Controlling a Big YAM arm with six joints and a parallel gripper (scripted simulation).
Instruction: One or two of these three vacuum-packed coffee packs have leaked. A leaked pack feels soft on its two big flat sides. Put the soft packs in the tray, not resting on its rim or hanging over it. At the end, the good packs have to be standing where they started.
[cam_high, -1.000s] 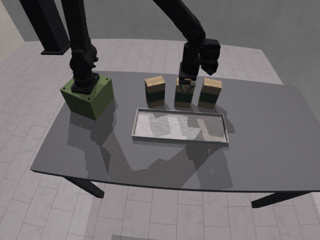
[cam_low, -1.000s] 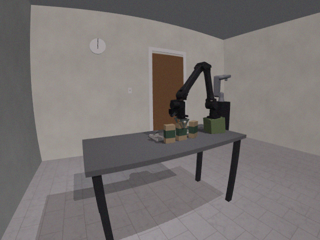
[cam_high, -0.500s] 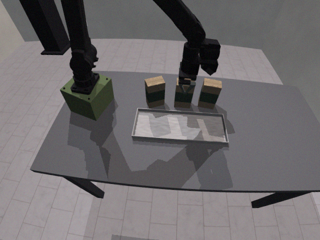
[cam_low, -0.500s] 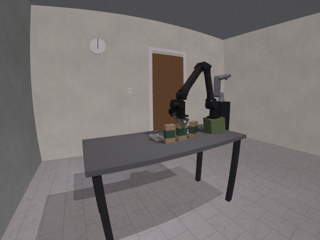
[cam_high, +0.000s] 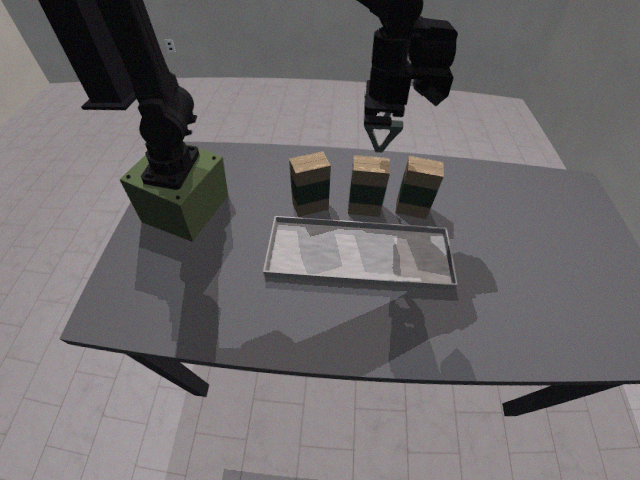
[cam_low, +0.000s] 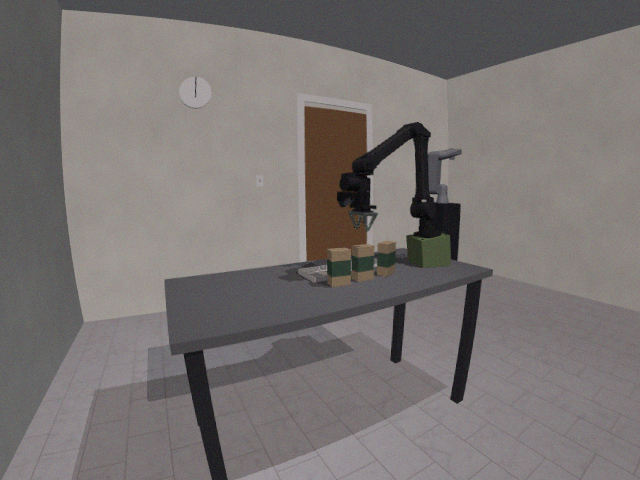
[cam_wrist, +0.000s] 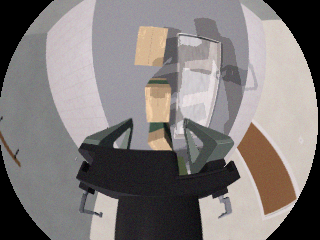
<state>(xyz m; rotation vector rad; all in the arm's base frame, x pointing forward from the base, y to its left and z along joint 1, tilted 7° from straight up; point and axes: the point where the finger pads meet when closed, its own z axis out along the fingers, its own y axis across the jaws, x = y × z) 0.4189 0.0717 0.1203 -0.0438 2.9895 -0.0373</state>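
Three tan coffee packs with a dark green band stand upright in a row behind the tray: the left pack (cam_high: 309, 183) (cam_low: 386, 258), the middle pack (cam_high: 369, 184) (cam_low: 362, 262) and the right pack (cam_high: 419, 186) (cam_low: 339, 267). The shallow grey tray (cam_high: 330, 254) (cam_low: 309, 272) (cam_wrist: 199, 87) holds nothing. My gripper (cam_high: 381, 138) (cam_low: 363, 221) (cam_wrist: 158, 121) is open and empty. It hangs well above the middle pack and touches nothing. In the wrist view the middle pack (cam_wrist: 159, 106) shows below the fingers, with a neighbouring pack (cam_wrist: 151, 46) beyond it.
The arm's green base block (cam_high: 175, 201) (cam_low: 428, 250) stands at the table's back left corner in the top view. A dark stand with a grey device (cam_low: 443, 206) is behind the table. The table edge runs close behind the packs.
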